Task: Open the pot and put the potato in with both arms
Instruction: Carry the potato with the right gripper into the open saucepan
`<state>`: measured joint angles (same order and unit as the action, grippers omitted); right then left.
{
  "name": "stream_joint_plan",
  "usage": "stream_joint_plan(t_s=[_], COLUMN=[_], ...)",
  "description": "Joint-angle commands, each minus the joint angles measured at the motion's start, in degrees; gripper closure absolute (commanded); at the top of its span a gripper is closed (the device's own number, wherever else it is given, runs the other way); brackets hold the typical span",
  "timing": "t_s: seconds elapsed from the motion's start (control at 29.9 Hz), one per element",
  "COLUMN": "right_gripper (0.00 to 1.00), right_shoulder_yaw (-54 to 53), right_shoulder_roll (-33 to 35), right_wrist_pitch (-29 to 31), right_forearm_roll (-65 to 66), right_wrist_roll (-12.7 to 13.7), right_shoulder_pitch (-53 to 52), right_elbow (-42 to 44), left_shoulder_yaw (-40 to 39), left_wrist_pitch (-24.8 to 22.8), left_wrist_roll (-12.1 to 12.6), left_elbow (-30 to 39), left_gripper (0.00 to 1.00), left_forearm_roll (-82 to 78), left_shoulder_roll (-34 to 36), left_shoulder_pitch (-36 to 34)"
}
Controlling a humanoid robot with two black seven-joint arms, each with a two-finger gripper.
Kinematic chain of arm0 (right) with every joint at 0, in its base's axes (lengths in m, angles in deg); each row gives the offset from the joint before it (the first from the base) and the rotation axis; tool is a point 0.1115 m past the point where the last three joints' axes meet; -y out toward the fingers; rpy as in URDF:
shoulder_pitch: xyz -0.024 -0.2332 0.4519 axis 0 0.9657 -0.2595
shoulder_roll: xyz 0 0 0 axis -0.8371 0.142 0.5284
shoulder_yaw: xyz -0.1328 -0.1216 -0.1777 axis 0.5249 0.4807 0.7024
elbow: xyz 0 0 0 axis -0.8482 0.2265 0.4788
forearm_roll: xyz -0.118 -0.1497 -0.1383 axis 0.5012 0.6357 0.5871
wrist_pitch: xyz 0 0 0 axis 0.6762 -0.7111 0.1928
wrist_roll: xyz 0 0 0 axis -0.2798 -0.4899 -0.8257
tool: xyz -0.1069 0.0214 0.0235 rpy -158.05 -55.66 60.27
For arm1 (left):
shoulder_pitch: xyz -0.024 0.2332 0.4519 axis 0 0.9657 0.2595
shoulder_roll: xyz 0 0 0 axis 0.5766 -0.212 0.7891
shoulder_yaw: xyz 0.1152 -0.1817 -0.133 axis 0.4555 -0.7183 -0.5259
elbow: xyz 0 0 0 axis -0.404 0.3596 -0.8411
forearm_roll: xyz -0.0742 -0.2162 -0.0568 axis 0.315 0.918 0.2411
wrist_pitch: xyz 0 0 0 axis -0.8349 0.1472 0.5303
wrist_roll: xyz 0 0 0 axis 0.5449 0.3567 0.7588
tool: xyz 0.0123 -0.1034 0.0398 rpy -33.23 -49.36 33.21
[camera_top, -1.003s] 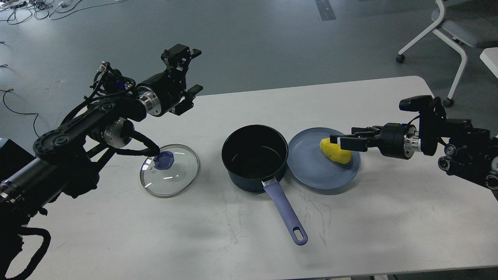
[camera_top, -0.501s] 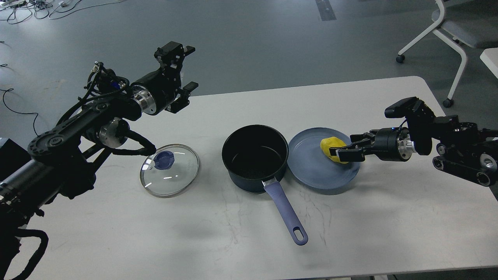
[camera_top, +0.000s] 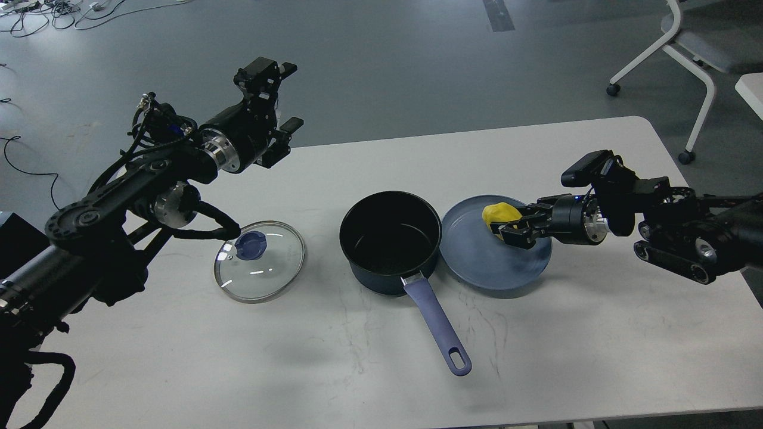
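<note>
The dark pot stands open at mid-table, its blue handle pointing toward me. Its glass lid with a blue knob lies flat on the table to the pot's left. The yellow potato is over the far part of the blue plate, just right of the pot. My right gripper has its fingers closed on the potato's sides. My left gripper is open and empty, raised above the table's far left edge, beyond the lid.
The white table carries only the pot, lid and plate. A white wheeled chair stands on the floor beyond the far right corner. Cables lie on the floor at far left.
My right gripper has dropped onto the potato, closed on it and shifted it left toward the pot. My left arm has barely moved.
</note>
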<state>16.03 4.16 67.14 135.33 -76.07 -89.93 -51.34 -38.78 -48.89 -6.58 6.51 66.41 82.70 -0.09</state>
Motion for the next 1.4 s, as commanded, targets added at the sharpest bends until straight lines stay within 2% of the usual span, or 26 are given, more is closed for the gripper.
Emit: stream_joint_plan(t_s=[0.0, 0.17, 0.3, 0.5, 0.63, 0.74, 0.77, 0.8, 0.84, 1.04, 1.24, 1.3, 1.37], right_gripper=[0.69, 0.68, 0.68, 0.68, 0.64, 0.4, 0.07, 0.06, 0.0, 0.0, 0.0, 0.0, 0.0], right_shoulder_yaw=[-0.5, -0.7, -0.6, -0.4, 0.3, 2.0, 1.9, 1.9, 2.1, 1.2, -6.5, -12.3, -18.8], right_shoulder_roll=[-1.9, -3.3, -7.0, -10.4, -11.9, -12.6, -12.6, -12.6, -12.5, -11.3, -9.7, -8.1, -7.7], right_wrist_pitch=[-0.6, -4.8, -7.5, -7.7, -7.7, -7.8, -7.8, -7.8, -7.6, -7.4, -6.9, -5.1, -0.3], right_forearm_roll=[-0.2, -1.1, -1.0, -1.0, -1.0, -1.0, -1.3, -1.3, -1.3, -6.2, -22.5, -33.2, -47.5], right_wrist_roll=[0.0, 0.0, 0.0, 0.0, 0.0, 0.0, 0.0, 0.0, 0.0, 0.0, 0.0, 0.0, 0.0], right_shoulder_pitch=[-0.3, -2.8, -6.9, -9.4, -9.1, -8.5, -8.3, -8.3, -8.0, -7.2, -7.3, -6.7, -5.1], right_elbow=[0.2, -1.0, -1.9, -4.0, -4.2, -4.3, -4.1, -4.1, -4.1, -4.5, -6.8, -8.1, -9.0], left_shoulder_yaw=[0.0, 0.0, -0.1, -0.1, -0.1, -0.1, -0.1, -0.1, -0.1, -0.2, -0.8, -1.5, -1.8], left_wrist_pitch=[0.0, 0.4, 0.4, 0.4, 0.4, 0.4, 0.4, 0.4, 0.4, 0.4, 0.4, 0.4, 0.2], left_wrist_roll=[-0.1, -0.2, -0.2, -0.2, -0.2, -0.2, -0.2, -0.2, -0.1, 0.0, 0.0, 0.1, 0.1], left_elbow=[0.0, 0.0, 0.0, 0.0, 0.0, 0.0, 0.0, 0.0, 0.0, 0.0, -0.1, -0.2, -0.4], left_gripper=[0.02, 0.02, 0.02, 0.02, 0.02, 0.02, 0.02, 0.02, 0.02, 0.02, 0.02, 0.02, 0.02], left_forearm_roll=[0.0, 0.1, 0.0, 0.0, 0.0, 0.0, 0.0, 0.0, 0.0, 0.8, 3.5, 6.4, 9.2], left_shoulder_roll=[0.0, 0.1, 0.0, -0.2, -0.3, -0.2, -0.1, -0.1, 0.0, 0.1, 0.0, 0.0, 0.0], left_shoulder_pitch=[0.4, 0.6, 0.6, 0.6, 0.6, 0.6, 0.6, 0.6, 0.6, 0.6, 0.6, 0.7, 1.3])
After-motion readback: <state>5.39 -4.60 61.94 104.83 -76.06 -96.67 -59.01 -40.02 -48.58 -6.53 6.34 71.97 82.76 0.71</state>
